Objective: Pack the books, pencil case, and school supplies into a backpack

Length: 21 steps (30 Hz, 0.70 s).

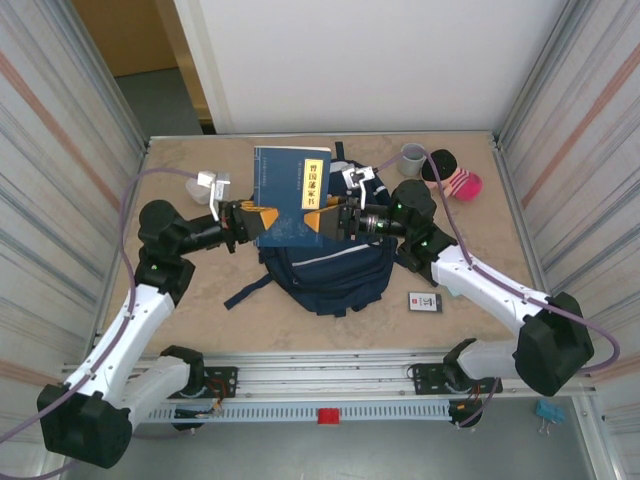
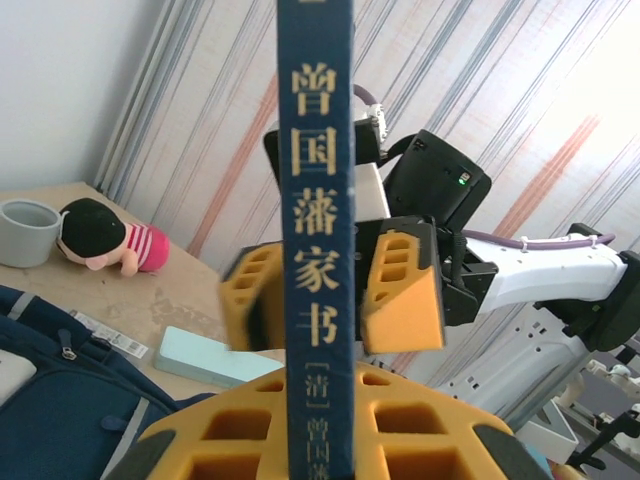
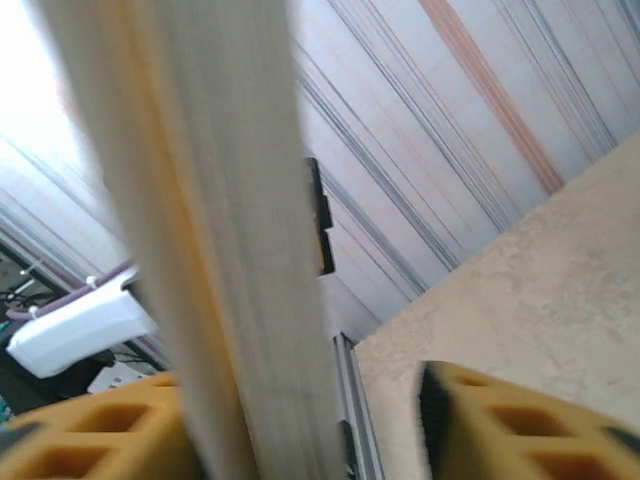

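Two ribbed side panels and a white back wall box in the table (image 1: 200,290). Its bare stretches lie left of the backpack (image 1: 335,270) and along the near edge. On the right, a small black rectangle with a white label (image 1: 425,301) takes up some of the room, and a grey cup (image 1: 411,155) and a plush toy (image 1: 455,180) sit in the far right corner. I hold the dark blue book (image 1: 290,190) in the air over the backpack's far half, cover up, between my two grippers. My left gripper (image 1: 266,222) is clenched on the spine side. My right gripper (image 1: 322,222) straddles the page edge with one pad against the pages and a gap beside the other, so it is not clamped. The book has gold Chinese characters down its spine, a yellow label on the cover and pale pages. A pale teal pencil case lies flat on the table just beside the backpack.
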Each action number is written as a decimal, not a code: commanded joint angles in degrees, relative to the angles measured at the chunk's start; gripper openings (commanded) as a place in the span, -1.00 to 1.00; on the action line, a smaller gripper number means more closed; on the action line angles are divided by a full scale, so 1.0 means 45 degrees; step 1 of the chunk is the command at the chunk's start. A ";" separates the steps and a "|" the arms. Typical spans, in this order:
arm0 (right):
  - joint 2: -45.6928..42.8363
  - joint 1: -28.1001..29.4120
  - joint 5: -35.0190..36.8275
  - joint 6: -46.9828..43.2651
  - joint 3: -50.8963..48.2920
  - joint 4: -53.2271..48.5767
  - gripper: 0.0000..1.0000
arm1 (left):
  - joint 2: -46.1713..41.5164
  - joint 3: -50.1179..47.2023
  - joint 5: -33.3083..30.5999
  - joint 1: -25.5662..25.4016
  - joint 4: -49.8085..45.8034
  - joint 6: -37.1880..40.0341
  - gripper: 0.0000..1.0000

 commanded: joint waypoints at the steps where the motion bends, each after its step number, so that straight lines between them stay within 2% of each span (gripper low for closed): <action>1: -0.0220 -0.0187 -0.0158 0.0380 -0.0259 0.1240 -0.66 | -0.0273 0.0575 -0.0673 -0.0026 -0.0968 0.1022 -0.79; 2: -0.0319 -0.0235 -0.0076 0.0260 -0.0387 0.1339 -0.83 | -0.0324 0.0645 -0.0908 -0.0033 -0.1639 0.1424 -0.67; 3: -0.0489 -0.0312 0.0056 0.0080 -0.0524 0.1318 -0.94 | -0.0378 0.0753 -0.1189 -0.0021 -0.2445 0.1940 -0.44; 5: -0.0927 -0.0442 0.0401 -0.0759 -0.0641 0.0613 -0.98 | -0.0596 0.1088 -0.1810 -0.0032 -0.4216 0.3104 0.05; 6: -0.1233 -0.0453 0.0574 -0.1835 -0.0612 -0.0307 -0.98 | -0.0796 0.1287 -0.2148 -0.0018 -0.5113 0.3880 0.24; 8: -0.1898 -0.0342 0.1259 -0.4216 -0.0337 -0.2916 -0.99 | -0.1250 0.1611 -0.2936 -0.0020 -0.6593 0.5317 0.44; 11: -0.2595 -0.0189 0.2585 -0.7683 0.0299 -0.6830 -0.98 | -0.1927 0.2113 -0.3776 -0.0024 -0.8583 0.7896 0.56; 14: -0.2860 -0.0064 0.3696 -1.0564 0.0821 -0.9473 -0.98 | -0.2295 0.2560 -0.3631 -0.0103 -1.0350 1.0936 0.55; 17: -0.2870 0.0605 0.5234 -1.3417 0.1122 -1.1216 -1.00 | -0.2535 0.2741 -0.3657 -0.0491 -1.1559 1.3332 0.56; 21: -0.2417 0.1721 0.6922 -1.5941 0.1617 -1.2712 -1.00 | -0.2134 0.3209 -0.4300 -0.1139 -1.3230 1.5031 0.65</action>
